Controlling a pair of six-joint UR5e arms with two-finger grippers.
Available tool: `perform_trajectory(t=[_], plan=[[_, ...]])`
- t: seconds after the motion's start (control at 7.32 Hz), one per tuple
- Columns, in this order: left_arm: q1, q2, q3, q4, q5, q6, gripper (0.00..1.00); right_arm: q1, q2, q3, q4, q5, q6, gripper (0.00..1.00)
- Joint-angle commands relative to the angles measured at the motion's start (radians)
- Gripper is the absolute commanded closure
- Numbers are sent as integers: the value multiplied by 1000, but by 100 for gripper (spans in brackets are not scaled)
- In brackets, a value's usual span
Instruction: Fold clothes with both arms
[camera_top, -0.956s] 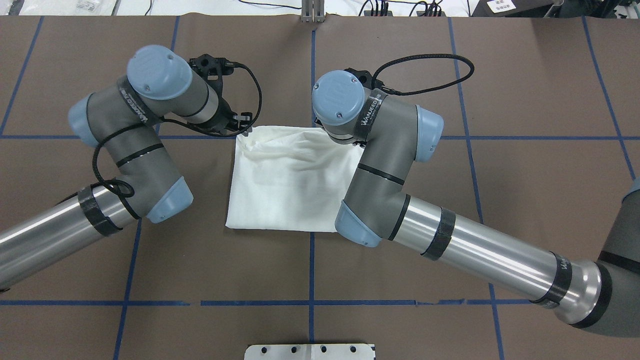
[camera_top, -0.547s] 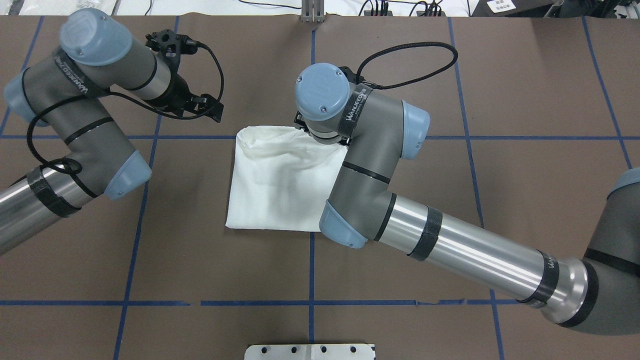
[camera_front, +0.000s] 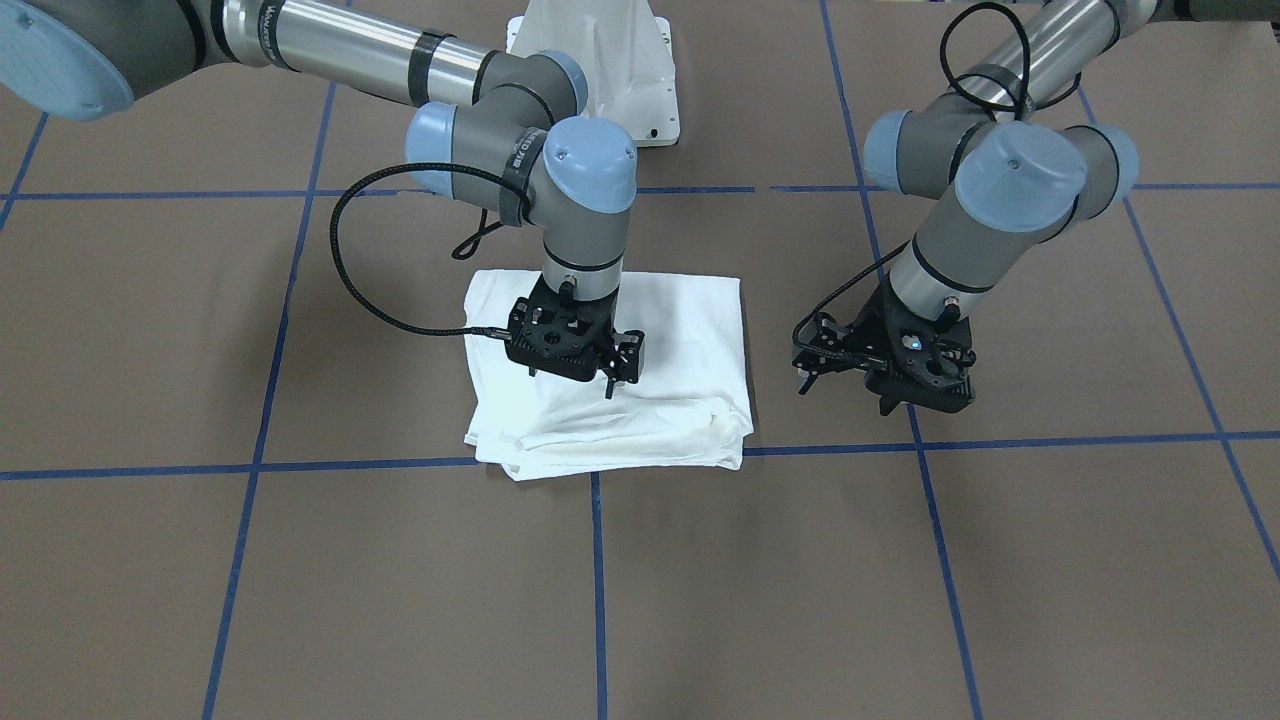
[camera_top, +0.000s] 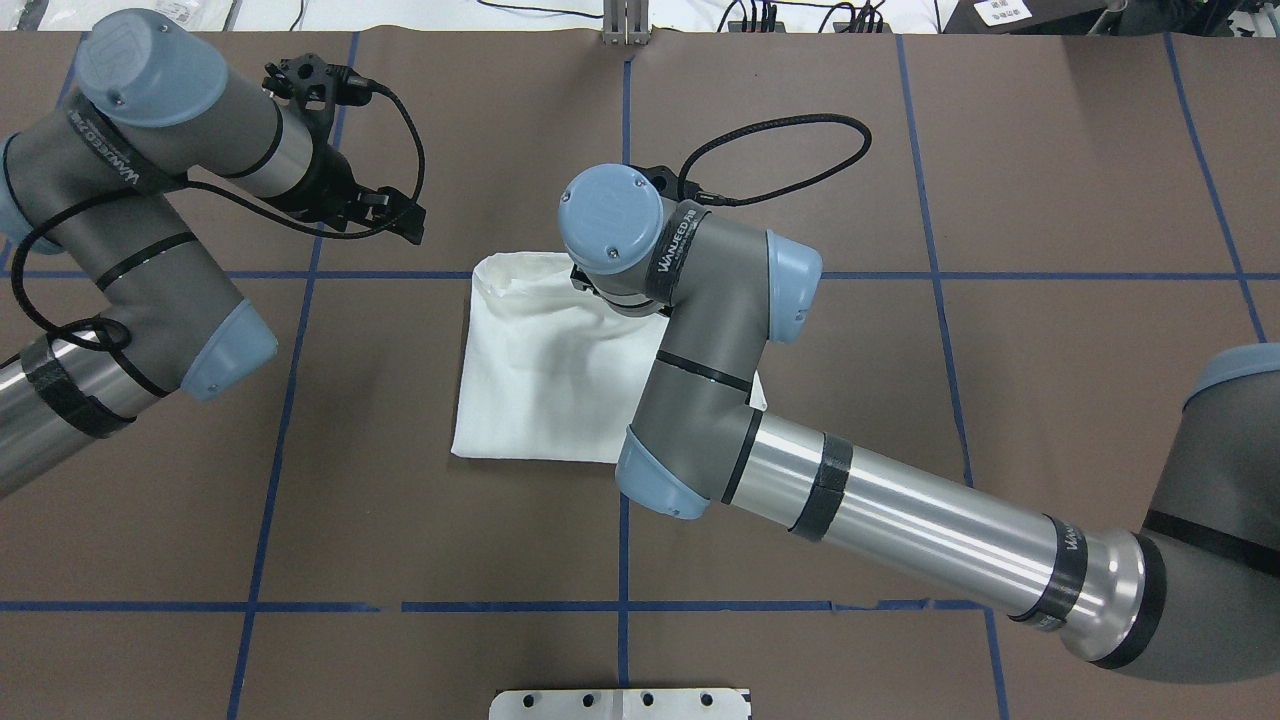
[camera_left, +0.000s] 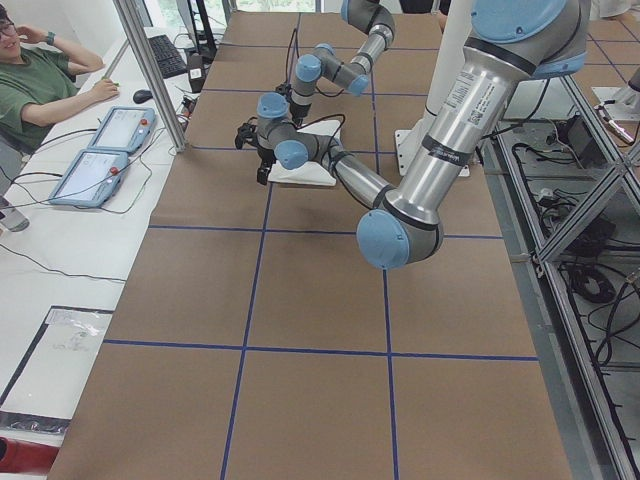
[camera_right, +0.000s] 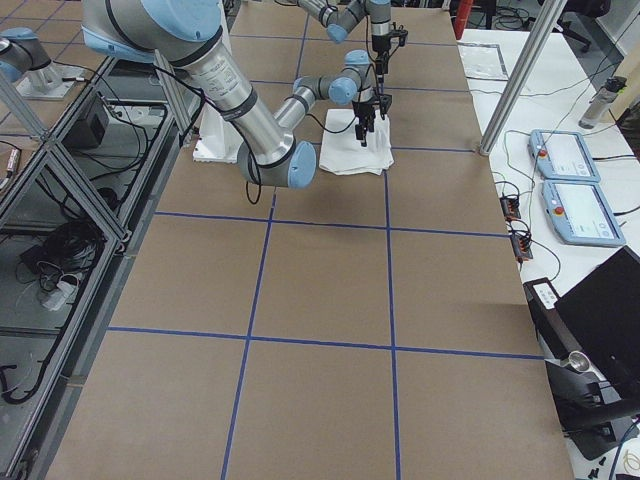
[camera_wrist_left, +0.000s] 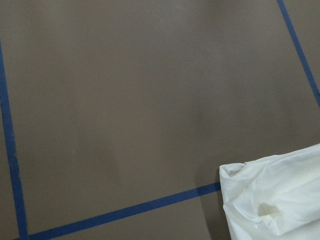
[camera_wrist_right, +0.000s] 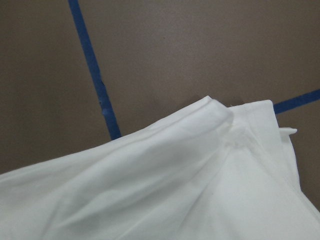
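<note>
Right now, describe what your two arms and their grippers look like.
The left arm and right arm match: polished silver tubes, dark grey elbow and wrist housings, round light-blue joint caps, and black bands, some lettered in white. A braided black cable loops to each wrist. The left gripper and right gripper are black two-finger units on skeletal black mounts.

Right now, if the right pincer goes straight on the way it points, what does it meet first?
The shirt. The right pincer points down over its folded layers, so cloth comes first. How much gap is left is unclear.
</note>
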Motion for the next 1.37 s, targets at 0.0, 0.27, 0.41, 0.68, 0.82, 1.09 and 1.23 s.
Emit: perform_trajectory(t=[0.0,0.27,0.41,0.68,0.82,1.09,1.23], plan=[[1,9,-16,1,-1,-12,0,-5,25,-71,-1,-17,-60,0],[0,10,-22,1,-1,-12,0,7,36,-124,-3,-68,-122,0],[0,10,-30,1,-1,-13,0,27,36,-162,-3,-90,-149,0],[1,26,-44,2,-2,-13,0,79,34,-189,-12,-92,-255,0],[1,26,-45,2,-2,-15,0,122,36,-190,-12,-72,-322,0],[17,12,-29,2,2,-68,0,226,36,-161,-10,114,-430,0],[71,-2,-13,2,16,-157,0,266,27,-128,-10,182,-465,0]])
